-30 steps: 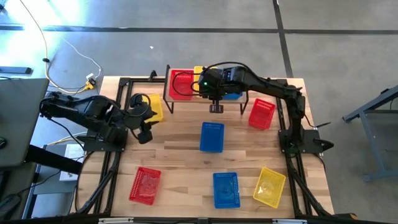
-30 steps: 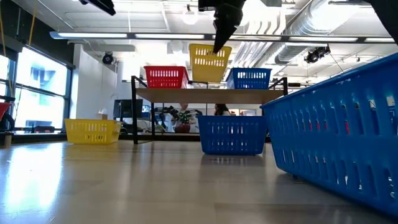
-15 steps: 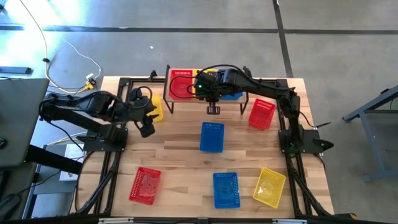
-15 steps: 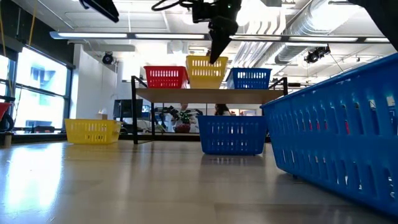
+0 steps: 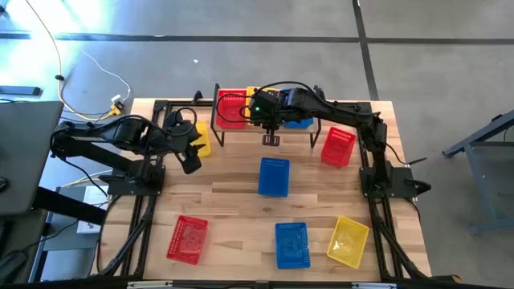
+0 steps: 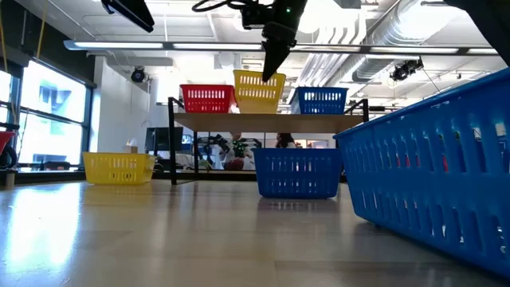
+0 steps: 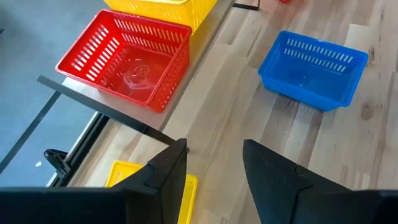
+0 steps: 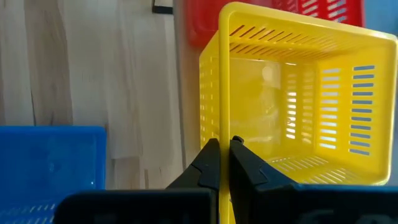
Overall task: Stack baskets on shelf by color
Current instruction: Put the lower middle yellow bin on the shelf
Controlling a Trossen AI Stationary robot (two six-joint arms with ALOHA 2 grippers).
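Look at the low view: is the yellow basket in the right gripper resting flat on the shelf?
No: the yellow basket hangs tilted, only partly touching the shelf.

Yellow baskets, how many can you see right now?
3. One yellow basket on the shelf, held by the right gripper; one under the left gripper; one near the table's front right.

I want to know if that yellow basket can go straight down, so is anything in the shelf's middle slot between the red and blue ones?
Nothing visible is. The right gripper holds the yellow basket by its wall over the shelf, between the red basket and the blue basket. In the low view its base looks about at the plank, slightly tilted.
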